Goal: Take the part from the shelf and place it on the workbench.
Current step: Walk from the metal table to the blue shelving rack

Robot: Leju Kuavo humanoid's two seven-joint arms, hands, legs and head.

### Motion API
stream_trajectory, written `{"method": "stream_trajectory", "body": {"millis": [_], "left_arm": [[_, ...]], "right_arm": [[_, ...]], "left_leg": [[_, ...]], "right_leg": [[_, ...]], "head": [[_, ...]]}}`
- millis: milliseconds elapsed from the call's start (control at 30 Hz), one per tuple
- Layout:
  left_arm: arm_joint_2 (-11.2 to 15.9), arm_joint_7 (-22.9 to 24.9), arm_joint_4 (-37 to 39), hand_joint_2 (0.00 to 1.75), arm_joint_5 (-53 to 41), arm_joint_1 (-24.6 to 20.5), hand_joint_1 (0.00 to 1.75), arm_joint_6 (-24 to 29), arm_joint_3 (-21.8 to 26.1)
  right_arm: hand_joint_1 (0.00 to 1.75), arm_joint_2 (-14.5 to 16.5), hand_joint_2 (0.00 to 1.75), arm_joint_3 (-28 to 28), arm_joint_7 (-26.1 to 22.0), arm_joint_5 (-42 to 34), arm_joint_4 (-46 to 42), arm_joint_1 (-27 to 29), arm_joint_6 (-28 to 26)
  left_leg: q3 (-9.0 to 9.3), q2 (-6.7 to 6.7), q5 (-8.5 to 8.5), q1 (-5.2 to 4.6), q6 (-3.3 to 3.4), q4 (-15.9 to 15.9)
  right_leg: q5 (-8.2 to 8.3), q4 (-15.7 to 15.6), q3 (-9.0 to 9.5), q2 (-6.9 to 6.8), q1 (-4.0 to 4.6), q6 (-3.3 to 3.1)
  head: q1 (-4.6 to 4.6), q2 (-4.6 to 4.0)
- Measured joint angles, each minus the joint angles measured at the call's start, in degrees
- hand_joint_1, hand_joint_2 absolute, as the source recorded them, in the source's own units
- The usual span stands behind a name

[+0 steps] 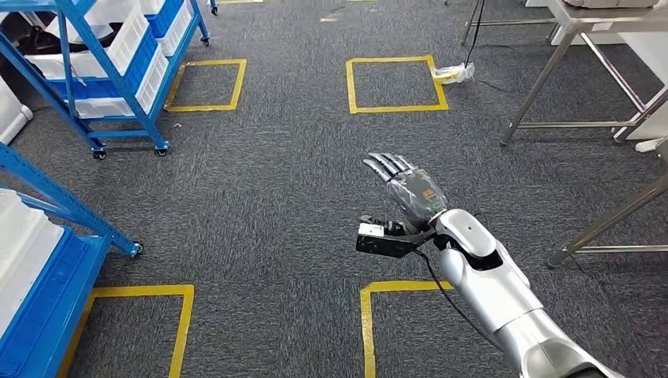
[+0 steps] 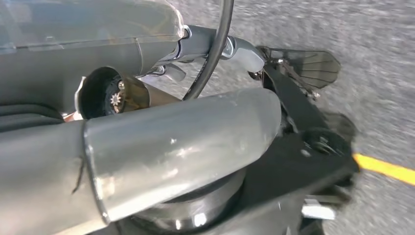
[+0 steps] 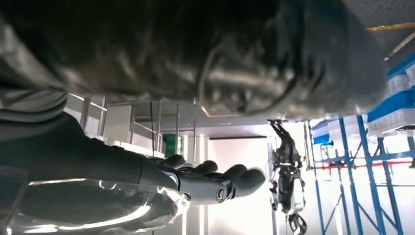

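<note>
Fingers [image 1: 391, 165] of right hand [image 1: 411, 191] straight, spread, empty, pointing fwd over carpet [image 1: 276, 181]; left hand's grip unclear.

Robot hand [image 3: 195, 183] extended, fingers apart, holding nothing.

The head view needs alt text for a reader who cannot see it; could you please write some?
The right robot hand is raised open and empty over dark grey carpet marked with yellow taped squares. Blue shelf racks with white bins stand on the left, and metal table legs on the right.
</note>
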Motion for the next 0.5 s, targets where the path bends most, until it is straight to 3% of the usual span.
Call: {"method": "stream_trajectory", "body": {"millis": [67, 100, 133, 233, 267, 300, 400, 433, 500], "left_arm": [[0.0, 0.0, 0.0, 0.0, 0.0, 0.2, 0.0, 0.0, 0.0], [0.0, 0.0, 0.0, 0.0, 0.0, 0.3, 0.0, 0.1, 0.0], [0.0, 0.0, 0.0, 0.0, 0.0, 0.3, 0.0, 0.1, 0.0], [0.0, -0.2, 0.0, 0.0, 0.0, 0.5, 0.0, 0.3, 0.1], [0.0, -0.3, 0.0, 0.0, 0.0, 0.5, 0.0, 0.3, 0.1], [0.0, -0.4, 0.0, 0.0, 0.0, 0.4, 0.0, 0.4, 0.2], [0.0, -0.5, 0.0, 0.0, 0.0, 0.2, 0.0, 0.5, 0.5], [0.0, -0.6, 0.0, 0.0, 0.0, 0.1, 0.0, 0.6, 0.7], [0.0, -0.6, 0.0, 0.0, 0.0, 0.0, 0.0, 0.6, 0.9]], "right_arm": [[0.0, 0.0, 0.0, 0.0, 0.0, 0.0, 0.0, 0.0, 0.0], [0.0, 0.0, 0.0, 0.0, 0.0, 0.1, 0.0, 0.0, 0.0], [0.0, 0.0, 0.0, 0.0, -0.1, 0.1, 0.0, 0.0, 0.0], [0.0, 0.0, 0.0, 0.0, -0.3, 0.1, 0.1, 0.0, 0.0], [0.0, 0.0, 0.0, 0.0, -0.4, 0.1, 0.1, 0.0, 0.0], [0.0, 0.0, 0.0, 0.0, -0.4, 0.2, 0.2, 0.0, 0.0], [0.0, -0.1, 0.0, 0.0, -0.5, 0.1, 0.1, -0.1, 0.0], [0.0, -0.1, 0.0, 0.0, -0.5, 0.1, 0.0, -0.2, 0.0], [0.0, -0.2, 0.0, 0.0, -0.5, 0.1, 0.0, -0.2, 0.0]], "left_leg": [[-3.73, 0.09, -4.32, 0.02, -0.05, 1.6], [-4.6, 0.14, -5.21, 0.02, 0.06, 0.3], [-4.86, 0.26, -3.95, 0.01, 0.23, -2.3], [-4.77, 1.26, 8.51, -0.35, 0.89, -11.1], [-4.83, 1.37, 11.25, -0.53, 1.08, -12.2], [-4.93, 1.18, 11.97, -0.74, 1.24, -12.4], [-4.11, 0.36, 11.57, -0.52, 2.03, -13.1], [-3.7, 0.18, 11.35, -0.39, 2.39, -13.4], [-3.16, -0.24, 10.75, -0.5, 2.97, -13.6]], "right_leg": [[-1.61, 0.0, 2.15, -0.09, 0.04, 0.02], [-2.48, 0.0, 3.33, -0.1, 0.04, 0.08], [-3.35, 0.0, 4.49, -0.15, 0.03, 0.2], [-5.89, 0.2, 6.64, -0.37, 0.23, 1.01], [-6.5, 0.2, 6.85, -0.48, 0.34, 1.4], [-6.95, 0.1, 7.15, -0.6, 0.41, 1.81], [-8.44, 0.7, 7.13, -0.84, 0.24, 2.64], [-9.62, 3.0, 5.96, -0.69, 0.18, 2.8], [-12.3, 10.4, 1.3, -0.34, 0.13, 2.98]], "head": [[0.01, 0.0], [0.01, 0.0], [0.01, 0.0], [0.04, 0.0], [0.04, 0.0], [0.03, 0.0], [0.07, 0.0], [0.09, 0.0], [0.11, 0.0]]}}
